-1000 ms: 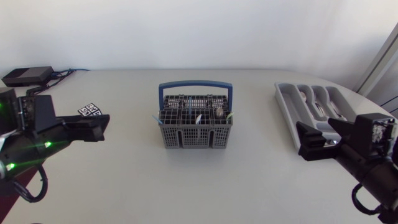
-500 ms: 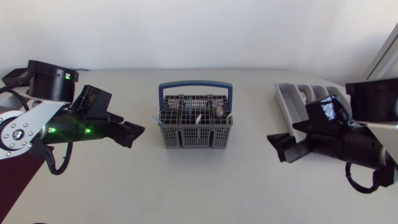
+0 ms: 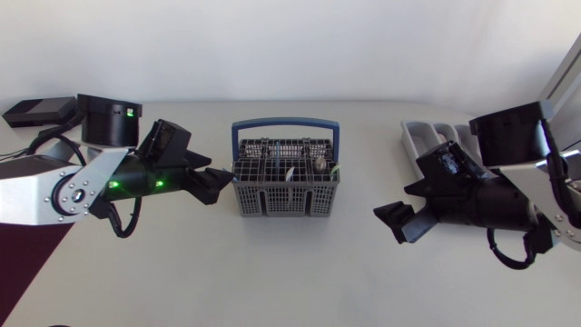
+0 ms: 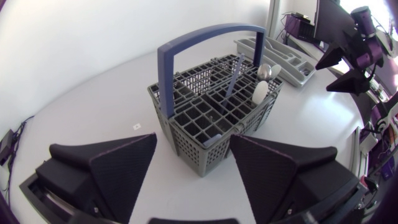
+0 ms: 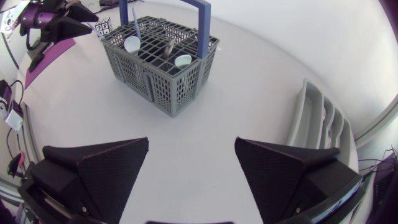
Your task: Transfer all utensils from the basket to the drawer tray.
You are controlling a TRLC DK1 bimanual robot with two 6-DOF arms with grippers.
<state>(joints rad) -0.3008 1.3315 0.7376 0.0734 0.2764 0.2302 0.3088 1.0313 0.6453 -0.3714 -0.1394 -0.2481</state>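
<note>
At the middle of the desk, grey basket holding utensils, left hand just beside its left, spread open, right hand well right, spread open, drawer tray far right.

Grey basket holds upright utensils; grey drawer tray lies well apart.

Grey grid-mesh basket ahead of matte black left gripper, blue handle. White spoon bowl and blue utensil inside. Light grey tray beside black right gripper. White table. Silver-grey left arm, green lights. Black-and-white checked tag.
</note>
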